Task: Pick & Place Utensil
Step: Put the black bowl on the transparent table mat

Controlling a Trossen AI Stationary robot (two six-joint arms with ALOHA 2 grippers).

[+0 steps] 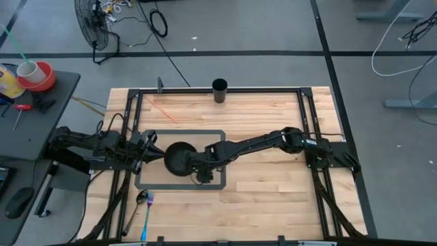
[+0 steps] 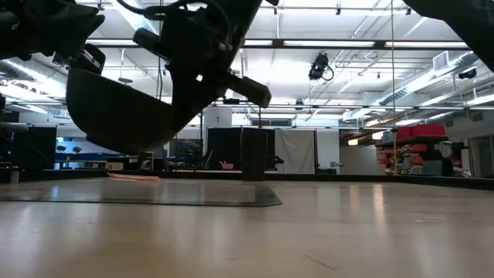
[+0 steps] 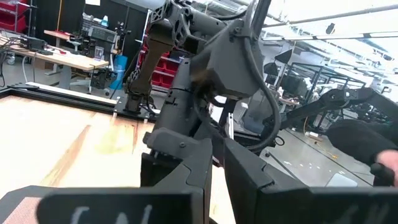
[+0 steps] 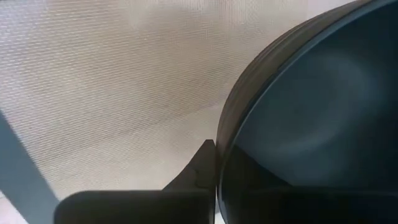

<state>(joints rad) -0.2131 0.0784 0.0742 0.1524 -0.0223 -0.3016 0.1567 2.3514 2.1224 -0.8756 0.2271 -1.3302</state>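
A black bowl point(image 1: 179, 158) hangs over the grey-bordered mat point(image 1: 215, 133), lifted clear of it and tilted in the low view point(image 2: 116, 108). My right gripper point(image 1: 199, 169) reaches across from the table's right and is shut on the bowl's rim. A dark spoon point(image 1: 144, 202) and a blue-purple fork lie flat near the table's near edge, left of centre. A black cup point(image 1: 219, 90) stands at the far edge. My left gripper point(image 1: 145, 147) waits slightly open just left of the bowl, touching nothing. My right gripper holds the bowl by its rim point(image 4: 227, 124) on the side nearest the table's right and near edge. One finger point(image 4: 196, 171) is outside the wall and the other is inside, hidden by the bowl. The bowl is lifted clear and tilted.
A thin orange stick point(image 1: 161, 110) lies on the wood beyond the mat. Black frame rails point(image 1: 305, 109) run along the table's left, right and far sides. Bare wood point(image 1: 273, 191) lies right of the mat and along the near edge.
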